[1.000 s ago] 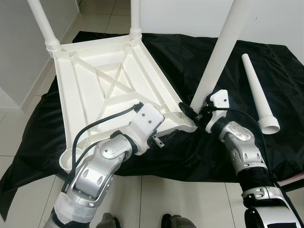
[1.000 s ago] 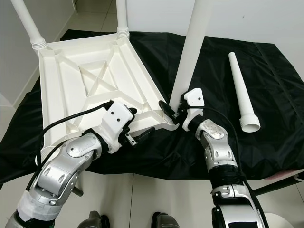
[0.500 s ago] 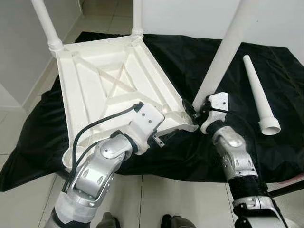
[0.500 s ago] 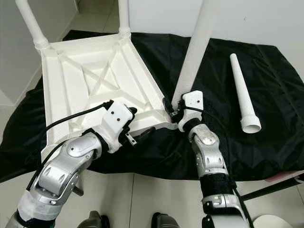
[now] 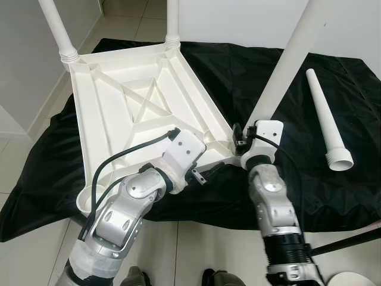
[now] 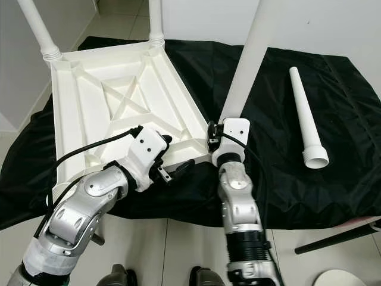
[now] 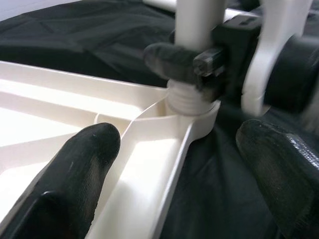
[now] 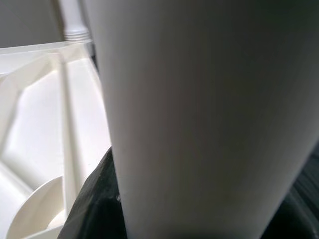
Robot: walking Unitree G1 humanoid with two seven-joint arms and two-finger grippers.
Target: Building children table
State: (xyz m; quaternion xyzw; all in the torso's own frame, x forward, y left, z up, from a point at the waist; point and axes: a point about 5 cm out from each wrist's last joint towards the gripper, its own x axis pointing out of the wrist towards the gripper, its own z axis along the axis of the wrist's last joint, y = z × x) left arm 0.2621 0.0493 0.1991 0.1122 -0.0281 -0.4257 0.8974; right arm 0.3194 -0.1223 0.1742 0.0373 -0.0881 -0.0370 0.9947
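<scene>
White plastic is what you have in front of you: the upturned children's table top (image 5: 137, 101) lies underside up on a black cloth (image 5: 309, 173) spread over a work table on the pale tiled floor (image 5: 24, 155). Two legs already stand in its far corners, the far-left leg (image 5: 56, 30) and the far-right leg (image 5: 172, 21). At the near right corner, a third leg (image 5: 286, 62) rises tilted toward the right, its threaded foot sitting in the corner socket (image 7: 192, 107). Your right gripper (image 5: 239, 134) is clamped around that leg just above the socket, and the right wrist view shows the leg's white shaft pressed right up against the camera. Your left gripper (image 5: 205, 173) sits at the table top's near edge, just left of that same corner; in the left wrist view its fingers (image 7: 75, 169) are spread wide, one over the white rim and the other over the black cloth, gripping nothing. A fourth, loose leg (image 5: 324, 119) lies flat on the cloth well to the right, its wide flared end pointing toward you. Near the bottom edge you can see the robot's feet (image 5: 137, 277) on the tiles.
</scene>
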